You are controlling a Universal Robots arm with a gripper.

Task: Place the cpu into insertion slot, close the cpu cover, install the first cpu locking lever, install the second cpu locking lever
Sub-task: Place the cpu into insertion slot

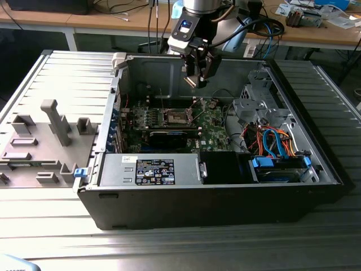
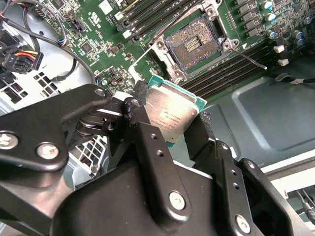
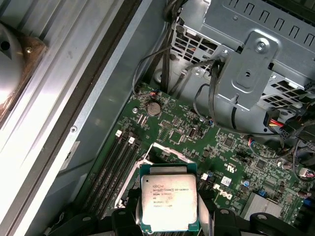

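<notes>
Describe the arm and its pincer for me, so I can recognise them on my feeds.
The arm is a silver-grey tube with a light-blue joint cap; black cables loop beside its wrist. The pincer is matte black: flat linked bars with rounded ends, joined by silvery screws, with small holes along its fingers.
</notes>
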